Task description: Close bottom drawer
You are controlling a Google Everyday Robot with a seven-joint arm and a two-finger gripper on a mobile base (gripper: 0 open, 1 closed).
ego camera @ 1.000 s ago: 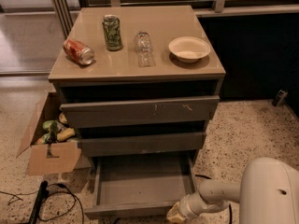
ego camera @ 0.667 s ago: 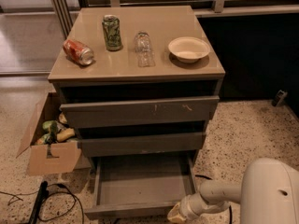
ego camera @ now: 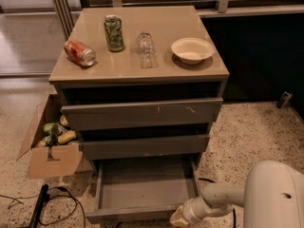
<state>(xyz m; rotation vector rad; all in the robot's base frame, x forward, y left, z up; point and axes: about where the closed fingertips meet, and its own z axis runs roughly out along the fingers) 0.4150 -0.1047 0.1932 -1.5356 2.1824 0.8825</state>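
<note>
Only the gripper's fingers have moved since the earlier frames, opening: the gripper (ego camera: 178,217) holds the same station at the right end of the bottom drawer's (ego camera: 142,189) front panel, and the drawer stands just as far out.

Location: the bottom drawer is at the foot of the cabinet (ego camera: 137,72), pulled well out toward the camera, flat grey inside exposed and empty. The two drawer fronts above it, upper (ego camera: 142,112) and middle (ego camera: 145,146), stand slightly proud but are not in question.

Tool: the gripper sits low at the frame's bottom edge, at the drawer's front right corner, on the end of the pale arm (ego camera: 216,198). It is partly open and still opening; whether it is touching the panel or just beside it cannot be told.

Step in hand, by judgement: positioning against the front panel ahead of the push; closing itself is not begun.

Orientation: the front panel's long axis runs left to right across the view; the drawer faces the camera and slides along the line into the cabinet.

Next move calls for a straight push away from the camera. Contact at one end may skew the drawer, so shifting toward mid-panel seems prudent.
</note>
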